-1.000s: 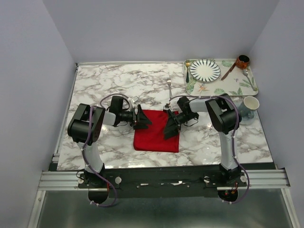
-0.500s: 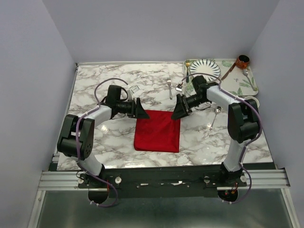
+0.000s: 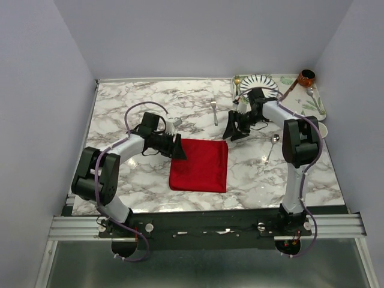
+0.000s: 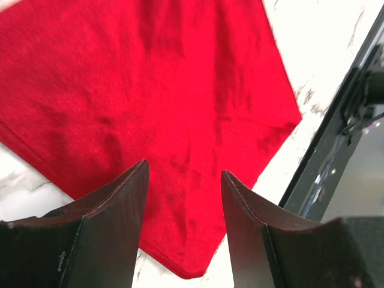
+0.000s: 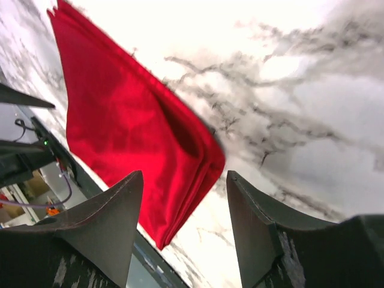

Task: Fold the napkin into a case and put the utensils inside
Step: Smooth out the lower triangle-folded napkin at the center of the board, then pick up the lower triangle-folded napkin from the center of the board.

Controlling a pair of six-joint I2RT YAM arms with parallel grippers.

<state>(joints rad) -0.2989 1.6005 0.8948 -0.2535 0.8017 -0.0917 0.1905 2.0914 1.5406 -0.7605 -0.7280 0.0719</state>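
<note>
The red napkin [image 3: 198, 164] lies flat on the marble as a broad folded rectangle. Its stacked layers show along one edge in the right wrist view [image 5: 129, 120]. No narrow case shape shows. My left gripper [image 3: 179, 149] hovers at the napkin's far left corner, open, with red cloth [image 4: 150, 90] and some marble below its fingers [image 4: 114, 222]. My right gripper [image 3: 231, 128] hangs open just beyond the far right corner, over bare marble. A silver fork [image 3: 213, 111] lies behind the napkin. A silver spoon [image 3: 271, 144] lies to its right.
A floral tray [image 3: 300, 108] at the back right holds a striped plate [image 3: 260, 84], a gold spoon [image 3: 237, 84], a brown cup [image 3: 306, 77] and a wooden utensil [image 3: 288, 90]. A pale mug [image 3: 318, 129] stands by the tray. The table's dark front edge [image 4: 336, 138] runs close to the napkin.
My right gripper has drawn back and to the right, off the napkin, uncovering the spoon. My left gripper stays near the far left corner. Both pairs of jaws have narrowed.
</note>
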